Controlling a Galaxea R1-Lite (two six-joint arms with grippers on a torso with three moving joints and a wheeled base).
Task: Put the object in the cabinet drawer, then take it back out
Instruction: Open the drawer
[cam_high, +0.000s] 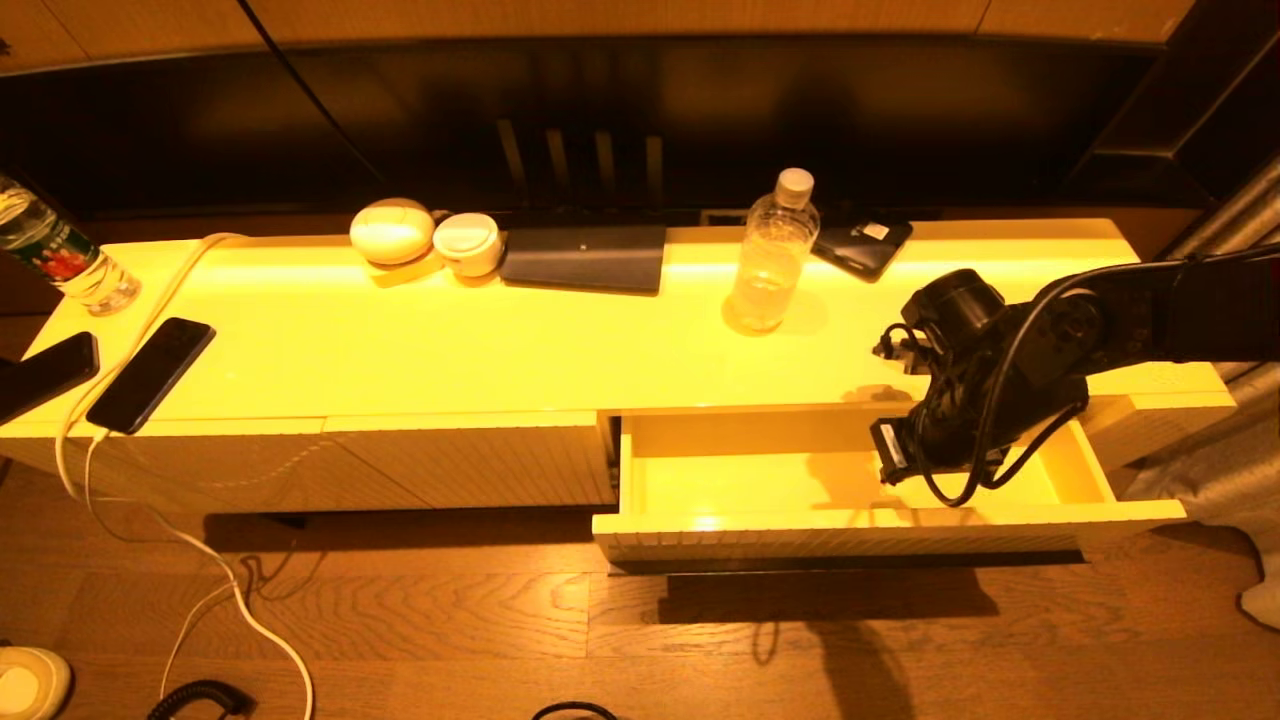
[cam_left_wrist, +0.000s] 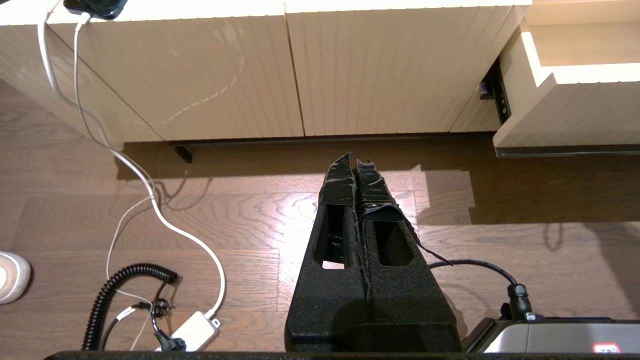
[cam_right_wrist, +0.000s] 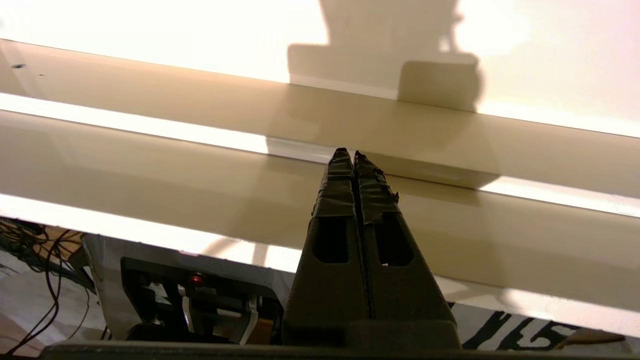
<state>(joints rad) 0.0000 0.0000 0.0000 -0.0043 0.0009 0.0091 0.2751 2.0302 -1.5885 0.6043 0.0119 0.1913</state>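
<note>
The object, a clear water bottle with a white cap, stands upright on the cabinet top, behind the cabinet drawer. The drawer is pulled out and its pale floor lies bare. My right arm reaches down into the drawer's right half. The right gripper is shut on nothing, its tips close to where the drawer floor meets a wall. My left gripper is shut and holds nothing. It hangs low over the wooden floor, in front of the closed ribbed panels and left of the drawer.
On the top lie a labelled bottle at far left, two phones with a white cable, two round white items, a dark flat pad and a dark device. Cables lie on the floor.
</note>
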